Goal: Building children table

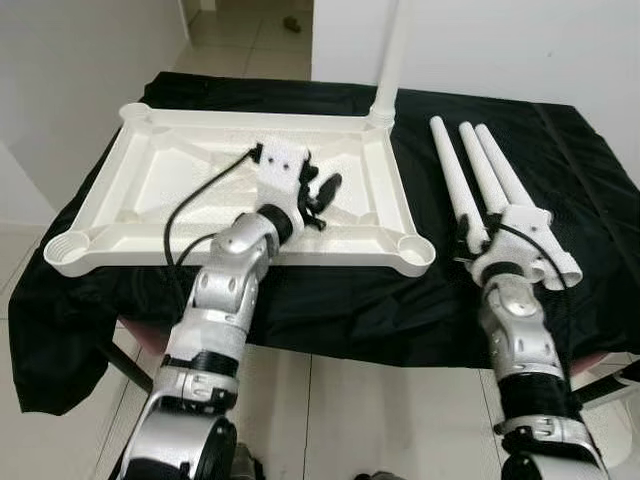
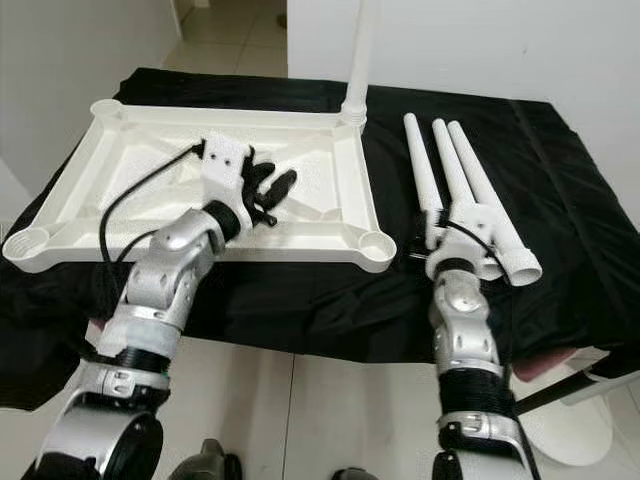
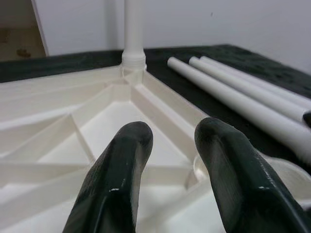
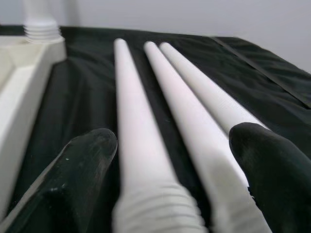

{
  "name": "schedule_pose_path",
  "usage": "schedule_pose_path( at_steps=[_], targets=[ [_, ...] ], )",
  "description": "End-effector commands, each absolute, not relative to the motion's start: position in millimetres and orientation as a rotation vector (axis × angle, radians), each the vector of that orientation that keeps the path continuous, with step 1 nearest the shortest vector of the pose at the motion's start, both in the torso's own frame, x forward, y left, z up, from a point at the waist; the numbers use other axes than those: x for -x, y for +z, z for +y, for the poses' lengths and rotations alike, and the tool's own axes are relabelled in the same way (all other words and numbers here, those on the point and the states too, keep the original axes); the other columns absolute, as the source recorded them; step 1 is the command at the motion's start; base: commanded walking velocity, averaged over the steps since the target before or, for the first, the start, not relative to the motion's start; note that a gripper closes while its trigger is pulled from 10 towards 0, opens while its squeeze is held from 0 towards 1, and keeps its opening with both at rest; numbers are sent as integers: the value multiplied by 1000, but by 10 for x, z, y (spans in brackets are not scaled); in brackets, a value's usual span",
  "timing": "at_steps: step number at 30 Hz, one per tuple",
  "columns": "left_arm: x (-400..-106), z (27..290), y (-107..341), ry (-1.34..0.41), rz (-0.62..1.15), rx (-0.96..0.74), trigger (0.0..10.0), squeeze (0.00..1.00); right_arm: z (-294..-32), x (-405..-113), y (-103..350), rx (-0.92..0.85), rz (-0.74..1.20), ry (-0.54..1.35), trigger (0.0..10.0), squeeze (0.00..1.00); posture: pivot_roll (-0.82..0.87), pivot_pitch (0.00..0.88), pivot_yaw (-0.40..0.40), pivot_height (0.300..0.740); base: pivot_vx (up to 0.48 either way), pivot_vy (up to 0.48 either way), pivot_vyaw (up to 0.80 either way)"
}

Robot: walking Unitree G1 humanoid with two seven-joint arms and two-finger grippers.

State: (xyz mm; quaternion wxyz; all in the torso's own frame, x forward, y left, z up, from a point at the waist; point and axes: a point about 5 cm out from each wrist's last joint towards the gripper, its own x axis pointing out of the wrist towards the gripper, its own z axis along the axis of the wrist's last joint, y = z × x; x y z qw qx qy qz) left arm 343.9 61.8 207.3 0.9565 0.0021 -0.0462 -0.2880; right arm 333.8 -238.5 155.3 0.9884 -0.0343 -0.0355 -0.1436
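Right hand (image 4: 170, 165) spread astride loose legs (image 1: 480, 175), tabletop (image 1: 100, 215) edge alongside.

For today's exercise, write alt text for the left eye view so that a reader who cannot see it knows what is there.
An upturned white tabletop lies on a black cloth, with one leg standing upright in its far right corner. The left gripper hovers open over it. The right gripper sits at the near ends of three loose legs lying side by side to the right.
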Motion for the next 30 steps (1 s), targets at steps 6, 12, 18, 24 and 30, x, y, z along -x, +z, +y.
schedule_pose_path(
  at_steps=[6, 12, 18, 24, 30],
  targets=[
    [-3350, 569, 2008, -559, -47, -39, 10000, 0, -2476, -3341, 1441, 24, -5, -291, 10000, 0, 83, 31, -32, 740, 0, 0, 0],
    [-3321, 583, 2010, -529, -41, -58, 10000, 0, -2477, -3392, 1441, 34, 1, -216, 10000, 0, 87, 33, -28, 740, 0, 0, 0],
    [-3345, 615, 2097, -487, -66, -58, 10000, 0, -2386, -3452, 1428, 61, 3, -116, 10000, 0, 98, 28, -32, 740, 0, 0, 0],
    [-3339, 611, 2121, -484, -71, -66, 10000, 0, -2300, -3462, 1374, 72, 20, -54, 10000, 0, 108, 30, -51, 740, 0, 0, 0],
    [-3354, 578, 2184, -488, -99, -97, 10000, 0, -2207, -3469, 1284, 74, 52, 12, 10000, 0, 121, 34, -69, 740, 0, 0, 0]
  ],
)
